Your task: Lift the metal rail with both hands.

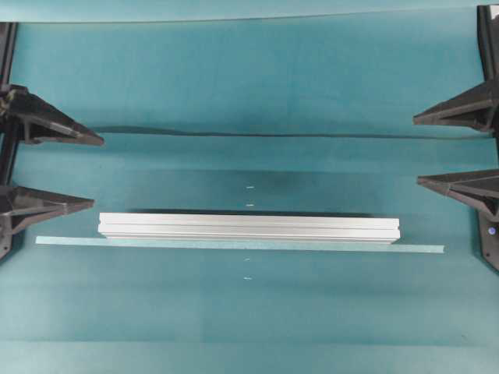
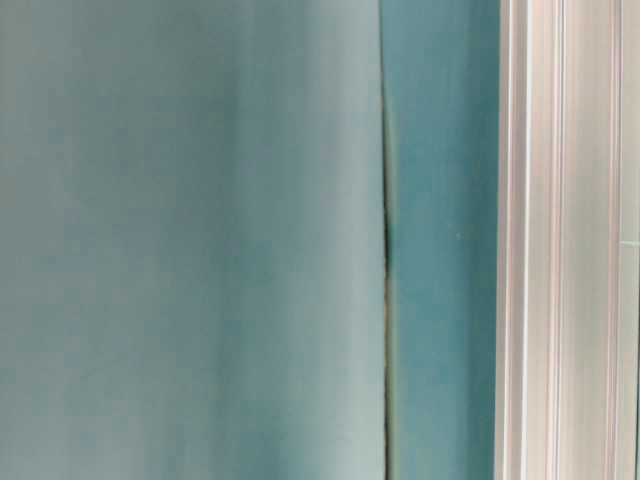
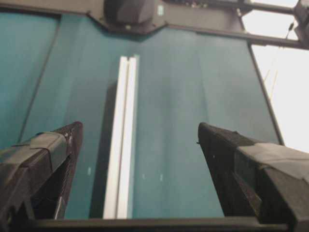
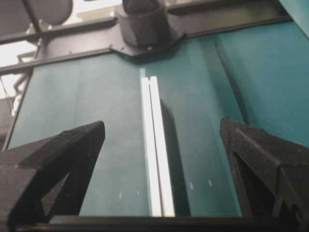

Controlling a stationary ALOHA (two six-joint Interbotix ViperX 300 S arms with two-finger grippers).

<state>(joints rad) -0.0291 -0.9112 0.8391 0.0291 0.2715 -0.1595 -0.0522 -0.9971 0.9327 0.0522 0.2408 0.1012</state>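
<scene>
Teal cloth covers the whole table point(image 1: 249, 70), and both grippers wait at its edges: left gripper point(image 1: 90, 171) with jaws spread wide, right gripper point(image 1: 425, 149) likewise, each facing an end of the metal rail point(image 1: 249, 227), presumably lined up for an end-on grab. Rail lies flat mid-table beside a pale tape strip point(image 1: 421, 248) (a placement guide, probably). No readable writing anywhere.

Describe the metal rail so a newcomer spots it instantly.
On the teal table cover, look just below centre in the overhead view. The metal rail lies flat there: a silver grooved bar, shorter and thicker than the pale tape strip along its near edge.
</scene>
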